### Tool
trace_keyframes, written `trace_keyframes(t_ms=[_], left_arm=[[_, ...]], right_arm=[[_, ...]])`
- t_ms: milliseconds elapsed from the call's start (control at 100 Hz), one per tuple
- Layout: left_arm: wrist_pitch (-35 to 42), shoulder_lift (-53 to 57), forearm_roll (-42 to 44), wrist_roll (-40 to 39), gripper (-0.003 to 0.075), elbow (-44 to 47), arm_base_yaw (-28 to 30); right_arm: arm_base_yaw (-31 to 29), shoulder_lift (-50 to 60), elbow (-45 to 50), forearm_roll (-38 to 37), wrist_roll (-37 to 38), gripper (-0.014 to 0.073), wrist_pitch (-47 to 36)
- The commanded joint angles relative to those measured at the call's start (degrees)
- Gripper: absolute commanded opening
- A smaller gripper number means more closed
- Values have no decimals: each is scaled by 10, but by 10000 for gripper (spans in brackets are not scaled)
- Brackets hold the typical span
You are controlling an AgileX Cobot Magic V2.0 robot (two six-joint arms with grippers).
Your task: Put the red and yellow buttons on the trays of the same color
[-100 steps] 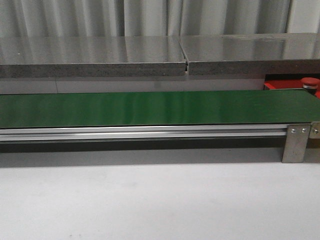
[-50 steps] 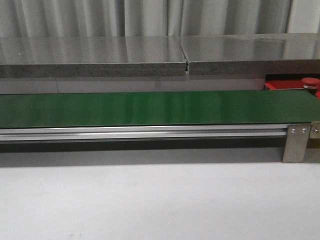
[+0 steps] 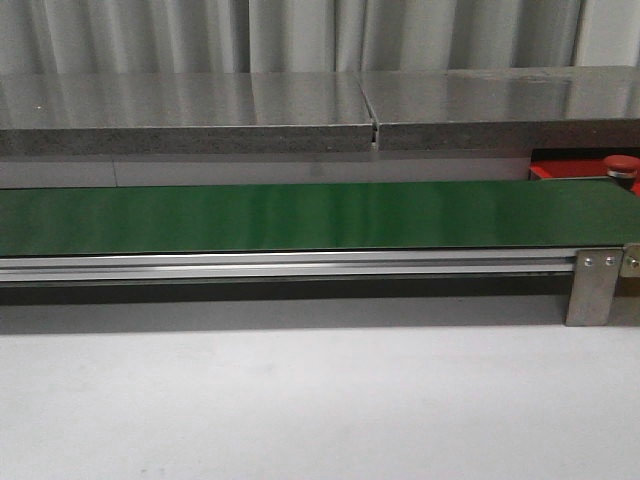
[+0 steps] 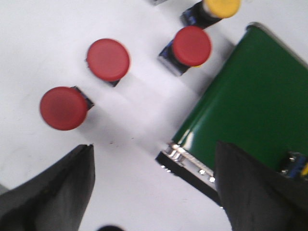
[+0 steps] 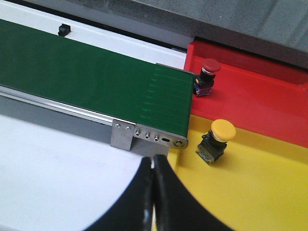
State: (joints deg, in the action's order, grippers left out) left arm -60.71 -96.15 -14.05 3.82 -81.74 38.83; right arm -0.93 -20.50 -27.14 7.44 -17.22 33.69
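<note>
Three red buttons lie loose on the white bench [image 4: 57,38] in the left wrist view: one at left centre [image 4: 63,108], one above it toward the middle [image 4: 108,59], one at upper centre [image 4: 191,45]. A yellow button [image 4: 220,6] sits at the top edge, beside the green belt [image 4: 255,96]. The left pincer [image 4: 154,187] hangs wide open and empty over them. In the right wrist view, one red button [image 5: 208,77] already stands in the red tray [image 5: 260,98] and one yellow button [image 5: 216,139] in the yellow tray [image 5: 250,192]. The right pincer [image 5: 154,166] is pressed closed, holding nothing. Judging by this, two are sorted and at least four remain.
</note>
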Motion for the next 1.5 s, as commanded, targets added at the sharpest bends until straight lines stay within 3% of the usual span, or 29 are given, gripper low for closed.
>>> trace_keyframes(t_ms=[0,270,1200,1490], left_arm=[[22,12,-4,1,495,-3,21],[16,-38,-2,1,495,-1,65],[132,-116,-10,1,490,-1,62],[132,-116,-10,1,273,-1,59]], right_arm=[[1,-4,-14,2,-3,-68,-40],[1,-4,-14,2,-3,-68,-40],[1,-4,-14,2,-3,-68,-40],[1,-4,-14,2,-3,-68,-40]])
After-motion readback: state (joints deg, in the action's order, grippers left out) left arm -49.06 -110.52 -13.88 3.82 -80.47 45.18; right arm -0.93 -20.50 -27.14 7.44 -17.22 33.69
